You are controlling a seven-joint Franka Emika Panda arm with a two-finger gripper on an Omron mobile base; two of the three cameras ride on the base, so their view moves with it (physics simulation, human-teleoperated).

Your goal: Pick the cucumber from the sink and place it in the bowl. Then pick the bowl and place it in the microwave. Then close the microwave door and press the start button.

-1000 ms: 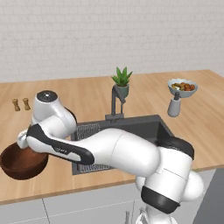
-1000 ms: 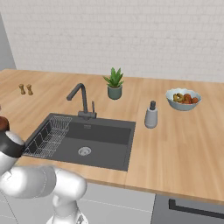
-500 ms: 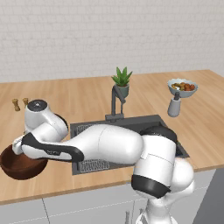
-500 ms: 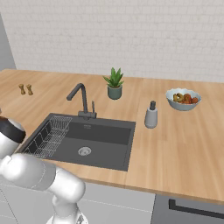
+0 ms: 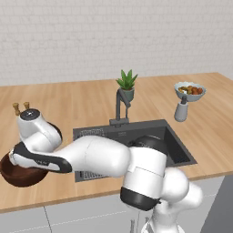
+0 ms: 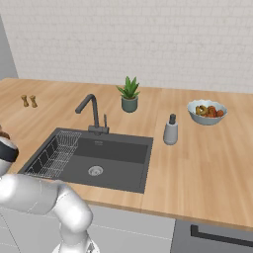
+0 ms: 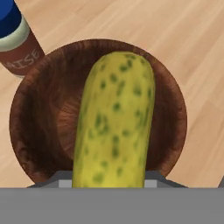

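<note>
The cucumber (image 7: 114,120) sits clamped in the claw (image 7: 109,181), jaws part-closed around its lower end, hanging directly above the bowl (image 7: 41,105), inside its rim.

One camera sits behind the robot on its left side. It looks forward and down at the wooden surface (image 5: 91,100), with the sink (image 5: 175,145) in the middle and the white arm big and close in front. Another camera sits behind on the right side and looks the same way, forward and down. Both of them see the sink (image 6: 113,155), the faucet (image 6: 91,111), the little plant (image 6: 129,94) and the fruit bowl (image 6: 207,112) by the wall. The third camera rides on the hand. It is very near and looks straight down into the brown bowl (image 7: 39,109), with the cucumber (image 7: 116,118) right in front of it.
</note>
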